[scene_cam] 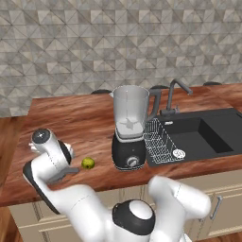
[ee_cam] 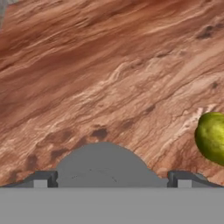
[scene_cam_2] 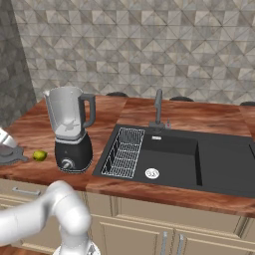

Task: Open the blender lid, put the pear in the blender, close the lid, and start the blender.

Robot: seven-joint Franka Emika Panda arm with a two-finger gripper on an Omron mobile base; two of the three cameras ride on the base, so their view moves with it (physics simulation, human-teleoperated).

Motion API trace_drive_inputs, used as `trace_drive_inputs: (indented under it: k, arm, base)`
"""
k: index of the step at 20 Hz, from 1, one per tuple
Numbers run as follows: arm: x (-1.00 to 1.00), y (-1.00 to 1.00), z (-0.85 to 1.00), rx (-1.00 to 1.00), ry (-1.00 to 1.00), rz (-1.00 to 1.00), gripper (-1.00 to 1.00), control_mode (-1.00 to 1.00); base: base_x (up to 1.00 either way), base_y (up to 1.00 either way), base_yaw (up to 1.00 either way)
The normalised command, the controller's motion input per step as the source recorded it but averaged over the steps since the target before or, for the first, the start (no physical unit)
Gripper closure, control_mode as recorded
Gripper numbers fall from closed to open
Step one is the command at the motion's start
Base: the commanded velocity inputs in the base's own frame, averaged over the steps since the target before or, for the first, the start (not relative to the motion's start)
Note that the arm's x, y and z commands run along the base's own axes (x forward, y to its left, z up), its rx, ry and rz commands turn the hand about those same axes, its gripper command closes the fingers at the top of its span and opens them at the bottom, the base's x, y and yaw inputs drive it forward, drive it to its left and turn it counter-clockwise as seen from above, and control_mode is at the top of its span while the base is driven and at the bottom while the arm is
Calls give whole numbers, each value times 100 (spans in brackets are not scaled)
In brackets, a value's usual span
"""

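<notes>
Lid (ee_cam: 103, 166) betw open hand (ee_cam: 111, 179) tips; pear (ee_cam: 212, 138) beside.

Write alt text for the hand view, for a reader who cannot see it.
The blender lid, a dark grey disc, lies flat on the reddish-brown wooden counter between the gripper's open fingers. The yellow-green pear rests on the counter at the right edge, apart from the lid.
</notes>
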Motion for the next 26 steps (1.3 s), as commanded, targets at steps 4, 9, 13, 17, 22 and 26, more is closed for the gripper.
trace_drive_inputs:
  k: [4, 9, 13, 17, 22, 26]
  arm:
    - [0, -100, 0, 5, 5, -10, -100, -100]
    - [2, -77, -1, 1, 8, -12, -100, -100]
    - [12, -14, 0, 0, 4, -1, -100, -100]
    - [0, 0, 0, 0, 2, 0, -100, -100]
    - [-1, -11, 0, 0, 4, 2, -100, -100]
    - [0, 0, 0, 0, 8, 0, -100, -100]
  base:
    - [0, 0, 0]
    - [0, 0, 0]
    - [0, 0, 0]
    - [0, 0, 0]
    - [0, 0, 0]
    - [0, 0, 0]
